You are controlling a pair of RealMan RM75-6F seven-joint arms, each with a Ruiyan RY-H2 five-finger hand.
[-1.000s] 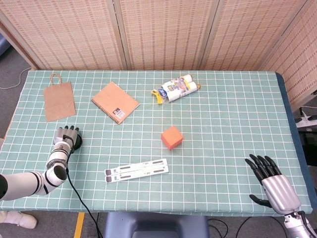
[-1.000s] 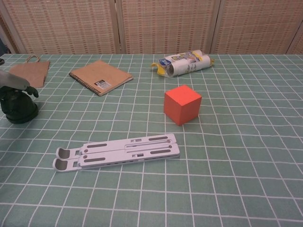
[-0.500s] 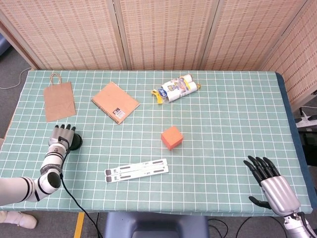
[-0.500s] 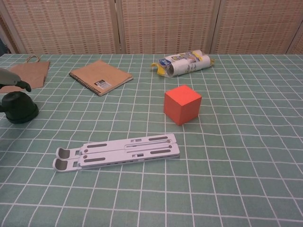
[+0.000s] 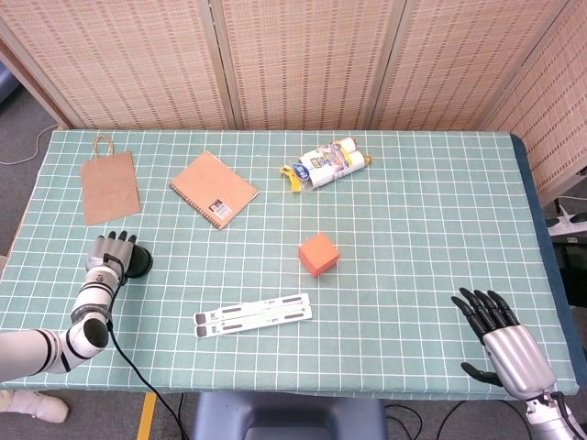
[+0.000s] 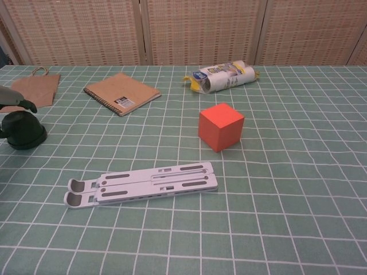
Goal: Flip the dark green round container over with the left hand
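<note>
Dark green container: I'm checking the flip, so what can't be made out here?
- Dark green container: which end is up, too dark in chest view; left hand covers part of it in head view.
- Left hand's contact: cut off by the chest view's left edge.
- Right hand: missing from chest view.

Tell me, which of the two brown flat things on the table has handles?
The brown paper bag near the table's far left corner has a looped handle at its top. The spiral notebook beside it has a wire binding instead.
</note>
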